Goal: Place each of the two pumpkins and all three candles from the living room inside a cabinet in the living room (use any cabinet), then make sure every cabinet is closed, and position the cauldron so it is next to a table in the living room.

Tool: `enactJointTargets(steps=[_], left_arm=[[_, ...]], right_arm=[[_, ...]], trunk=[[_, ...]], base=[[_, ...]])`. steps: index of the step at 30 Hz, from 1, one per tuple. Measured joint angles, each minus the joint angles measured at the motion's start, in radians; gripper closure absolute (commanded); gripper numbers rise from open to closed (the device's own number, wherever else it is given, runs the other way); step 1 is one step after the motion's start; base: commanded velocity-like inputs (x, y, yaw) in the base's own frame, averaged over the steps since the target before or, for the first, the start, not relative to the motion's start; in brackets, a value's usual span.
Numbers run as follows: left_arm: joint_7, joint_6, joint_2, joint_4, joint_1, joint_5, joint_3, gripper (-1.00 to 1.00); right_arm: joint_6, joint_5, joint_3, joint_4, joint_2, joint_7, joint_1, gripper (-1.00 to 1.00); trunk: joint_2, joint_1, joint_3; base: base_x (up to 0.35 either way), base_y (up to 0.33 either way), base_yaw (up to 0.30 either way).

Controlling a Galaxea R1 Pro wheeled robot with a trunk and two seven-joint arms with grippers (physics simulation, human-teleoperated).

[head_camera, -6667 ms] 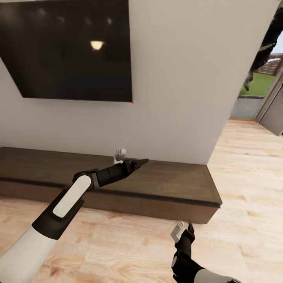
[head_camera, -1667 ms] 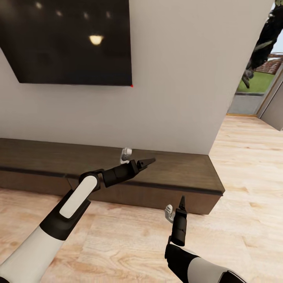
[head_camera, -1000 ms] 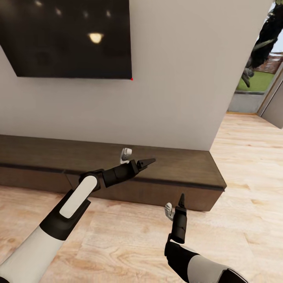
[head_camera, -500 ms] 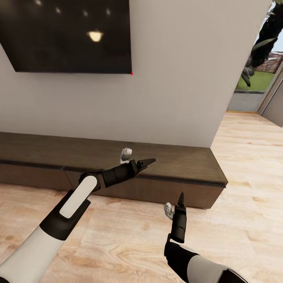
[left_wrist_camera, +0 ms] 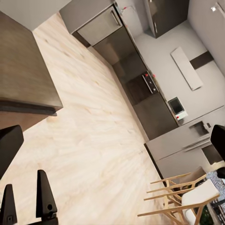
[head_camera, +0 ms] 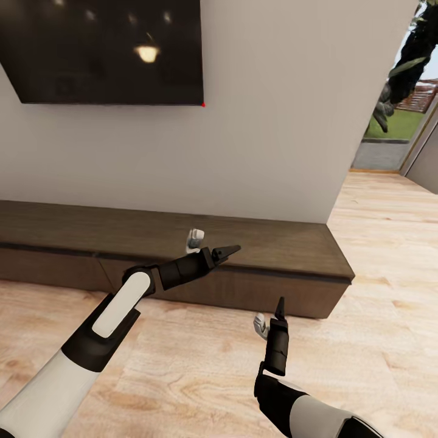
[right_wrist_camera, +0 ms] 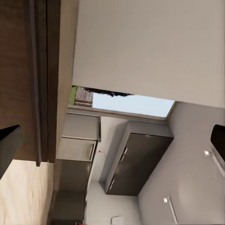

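Note:
The long, low dark brown cabinet (head_camera: 73, 228) runs along the white wall, its flat fronts flush and shut and its top bare. My left gripper (head_camera: 210, 245) hangs open and empty in front of the cabinet's right half, level with its top edge. My right gripper (head_camera: 271, 316) stands open and empty over the wooden floor, just before the cabinet's right end, fingers pointing up. The cabinet's end (left_wrist_camera: 23, 70) appears in the left wrist view and its front (right_wrist_camera: 23, 70) in the right wrist view. Pumpkins, candles, cauldron and table are out of view.
A large black television (head_camera: 109, 48) hangs on the wall above the cabinet. Light wooden floor (head_camera: 201, 371) spreads in front and to the right, leading to a glass door (head_camera: 395, 121). The left wrist view reaches a distant kitchen (left_wrist_camera: 150, 84) and wooden chairs (left_wrist_camera: 187, 197).
The whole picture has shifted: cabinet and television sit higher and a little nearer, so the camera has moved. Since the earliest frame my right gripper has risen and turned upright; both arms have held still lately.

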Motion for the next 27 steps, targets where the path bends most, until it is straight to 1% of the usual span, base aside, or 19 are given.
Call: enactJointTargets(steps=[15, 18, 19, 21, 24, 26, 27], left_arm=[[0.0, 0.0, 0.0, 0.0, 0.0, 0.0, 0.0, -1.0], [0.0, 0.0, 0.0, 0.0, 0.0, 0.0, 0.0, -1.0], [0.0, 0.0, 0.0, 0.0, 0.0, 0.0, 0.0, -1.0], [0.0, 0.0, 0.0, 0.0, 0.0, 0.0, 0.0, -1.0], [0.0, 0.0, 0.0, 0.0, 0.0, 0.0, 0.0, -1.0], [0.0, 0.0, 0.0, 0.0, 0.0, 0.0, 0.0, -1.0], [0.0, 0.0, 0.0, 0.0, 0.0, 0.0, 0.0, -1.0]], right_arm=[[0.002, -0.001, -0.001, -0.007, 0.0, -0.012, -0.001, -1.0], [0.001, -0.002, -0.001, -0.026, 0.0, -0.013, -0.001, -1.0], [0.0, -0.007, -0.001, -0.056, 0.0, -0.014, -0.001, -1.0], [-0.001, -0.012, -0.003, -0.071, 0.0, -0.018, -0.001, -1.0], [-0.002, -0.015, -0.005, -0.09, 0.0, -0.052, -0.001, -1.0], [0.001, -0.019, -0.008, -0.111, 0.0, -0.092, -0.001, -1.0], [0.002, -0.02, -0.008, -0.116, 0.0, -0.102, -0.001, -1.0]], trunk=[[-0.104, 0.057, -0.047], [-0.105, 0.058, -0.059], [-0.105, 0.059, -0.063], [-0.105, 0.06, -0.07], [-0.106, 0.061, -0.082], [-0.107, 0.062, -0.09], [-0.107, 0.063, -0.093]], base=[[0.0, 0.0, 0.0], [0.0, 0.0, 0.0], [0.0, 0.0, 0.0], [0.0, 0.0, 0.0], [0.0, 0.0, 0.0], [0.0, 0.0, 0.0], [0.0, 0.0, 0.0]])
